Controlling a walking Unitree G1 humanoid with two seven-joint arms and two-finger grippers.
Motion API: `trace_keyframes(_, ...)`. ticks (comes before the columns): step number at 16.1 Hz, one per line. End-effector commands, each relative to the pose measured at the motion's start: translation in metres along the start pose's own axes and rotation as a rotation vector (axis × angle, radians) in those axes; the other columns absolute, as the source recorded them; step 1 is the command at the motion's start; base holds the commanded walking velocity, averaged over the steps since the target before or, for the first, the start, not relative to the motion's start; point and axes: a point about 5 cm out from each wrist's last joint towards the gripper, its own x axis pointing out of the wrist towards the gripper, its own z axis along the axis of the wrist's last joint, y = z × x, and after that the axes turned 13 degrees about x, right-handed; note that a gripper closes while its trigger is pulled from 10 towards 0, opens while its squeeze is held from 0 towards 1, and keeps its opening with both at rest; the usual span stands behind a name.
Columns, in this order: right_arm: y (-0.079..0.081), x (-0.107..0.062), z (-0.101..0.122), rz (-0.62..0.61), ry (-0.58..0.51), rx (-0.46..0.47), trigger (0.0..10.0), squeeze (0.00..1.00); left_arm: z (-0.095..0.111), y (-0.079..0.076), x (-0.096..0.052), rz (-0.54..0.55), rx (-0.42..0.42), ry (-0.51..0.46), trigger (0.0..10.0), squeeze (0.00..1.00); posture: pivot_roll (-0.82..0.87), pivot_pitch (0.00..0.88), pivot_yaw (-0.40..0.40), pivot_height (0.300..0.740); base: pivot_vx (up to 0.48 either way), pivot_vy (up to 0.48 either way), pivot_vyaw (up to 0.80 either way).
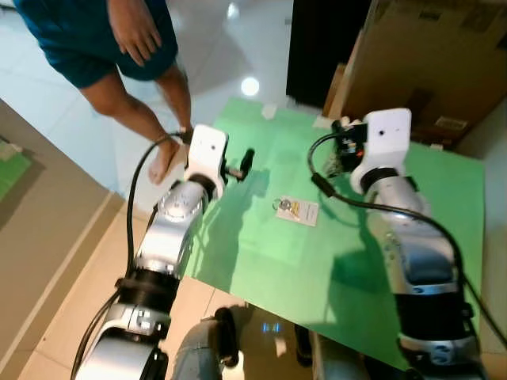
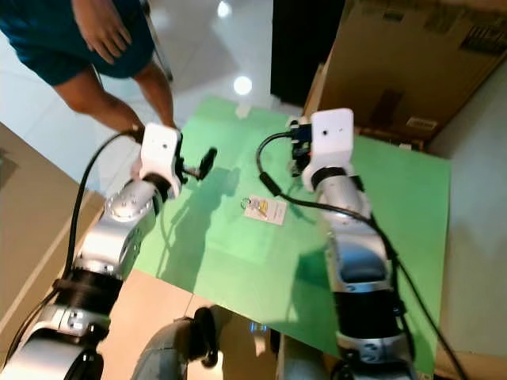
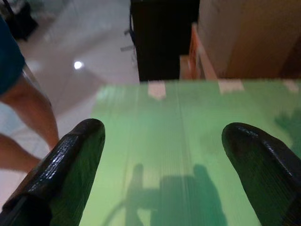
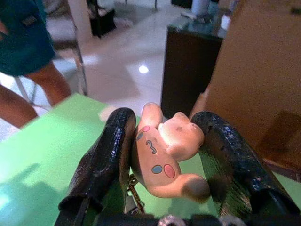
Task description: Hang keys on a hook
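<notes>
The right gripper [image 4: 162,160] pinches a pink charm [image 4: 164,155] above the green surface [image 1: 261,253]; the left gripper [image 3: 162,165] hangs open. Another tagged key [image 1: 295,210] lies between them. No hook is visible; the rounded charm could squirt out.

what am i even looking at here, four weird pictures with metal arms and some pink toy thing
This is a humanoid robot seen through its own cameras. The two wide pictures come from the stereo camera on its head, looking down at its two silver arms over a flat green board. The other two come from cameras on its wrists, looking along each gripper's black fingers.

The left gripper is open, hovering over the board. The right gripper is shut on a pink, soft-looking toy figure keychain with a small chain below it.

On the board lies a small white card with a metal ring. Beyond stand a brown cardboard box and a person's bare legs.
</notes>
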Motion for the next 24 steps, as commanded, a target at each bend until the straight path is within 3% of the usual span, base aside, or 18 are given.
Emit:
trace_keyframes(1,0.005,-0.003,-0.012,0.019,0.027,0.005,0.0,0.00,-0.006,0.003,-0.001,0.010,-0.012,0.011,10.0,0.00,-0.13,0.136,0.049,0.740,0.000,0.480,0.00)
trace_keyframes(5,0.015,-0.015,-0.036,0.058,0.082,0.046,0.0,0.00,-0.006,0.002,0.001,-0.028,-0.020,-0.013,10.0,0.00,-0.14,0.139,0.056,0.740,0.000,0.480,0.00)
trace_keyframes(18,0.021,-0.021,-0.051,0.108,0.112,0.058,0.0,0.00,-0.010,-0.005,0.001,-0.098,-0.005,-0.016,10.0,0.00,-0.14,0.141,0.057,0.740,0.000,0.452,0.00)
trace_keyframes(24,0.021,-0.020,-0.054,0.116,0.122,0.036,0.0,0.00,-0.015,-0.003,0.000,-0.061,0.018,0.017,10.0,0.00,-0.13,0.145,0.051,0.740,0.000,0.000,0.77)
